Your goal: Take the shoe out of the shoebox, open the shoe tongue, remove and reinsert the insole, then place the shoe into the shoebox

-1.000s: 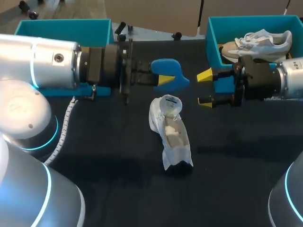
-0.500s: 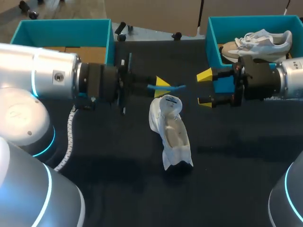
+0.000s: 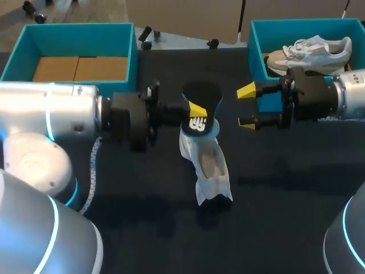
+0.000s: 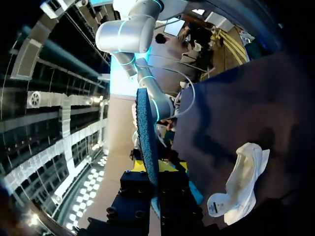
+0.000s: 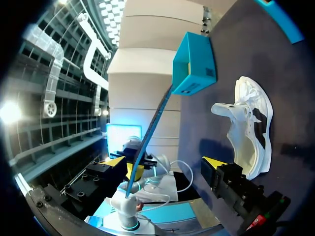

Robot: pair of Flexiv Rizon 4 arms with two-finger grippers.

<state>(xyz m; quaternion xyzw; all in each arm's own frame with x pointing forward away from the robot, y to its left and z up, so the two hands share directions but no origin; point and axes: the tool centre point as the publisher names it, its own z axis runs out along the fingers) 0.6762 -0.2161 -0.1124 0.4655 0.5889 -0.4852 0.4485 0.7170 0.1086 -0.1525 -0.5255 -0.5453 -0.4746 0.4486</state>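
A dark matte table (image 3: 285, 217) carries everything. Nearest the robot, the white fabric sneaker (image 3: 208, 162) lies at the middle of the table with its mouth gaping upward and neither arm touching it. From that, I judge it is waiting for its lining to go back in.

Just over its far end hangs the left claw (image 3: 195, 111), clenched on the black-topped, blue-soled foam insole (image 3: 201, 108). The insole is held with its dark top side facing the head camera. Its lower end is at the sneaker's far end, though I cannot tell whether the two touch. That pose looks like lining up for reinsertion.

Beside it, apart from the sneaker, the right claw (image 3: 247, 107) stands spread and holds nothing, probably ready to take the insole.

Farthest off are the teal cardboard-floored shoebox (image 3: 128, 43) on the left and a second teal box (image 3: 256, 40) holding a grey-and-white trainer (image 3: 313, 48).
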